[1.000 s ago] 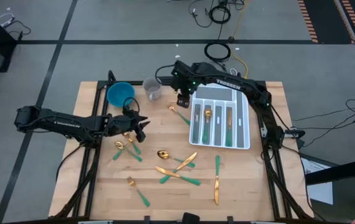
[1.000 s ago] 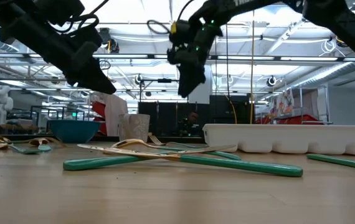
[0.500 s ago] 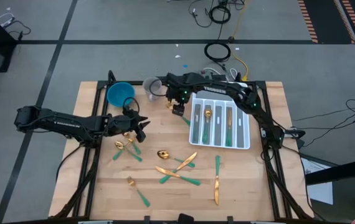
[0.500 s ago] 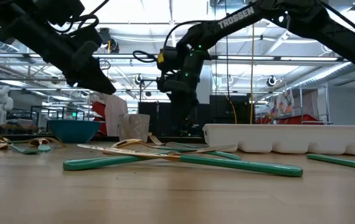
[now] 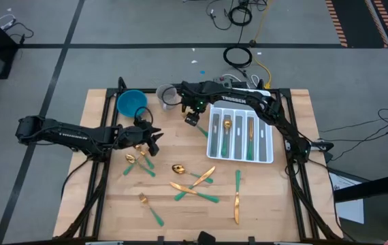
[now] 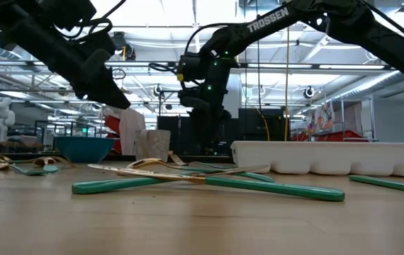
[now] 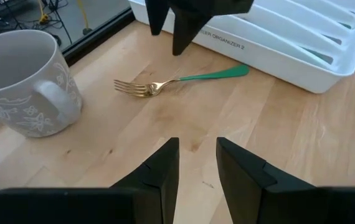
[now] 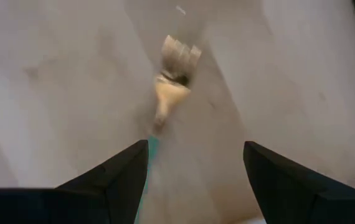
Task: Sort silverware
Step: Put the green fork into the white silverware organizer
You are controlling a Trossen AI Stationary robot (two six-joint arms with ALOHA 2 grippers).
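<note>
Right hand now lower, wide open and empty, above fork, tines toward cup.

both arms are matt black, built of chunky jointed links. the right arm bears white "trossen" lettering and small green lights.

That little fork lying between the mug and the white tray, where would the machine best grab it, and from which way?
Probably on the slim green handle near the gold neck of the fork, coming straight down from above. It lies flat on the table, so only its narrow sides offer a grip. The right pincer hangs open right over it, fingers either side.
</note>
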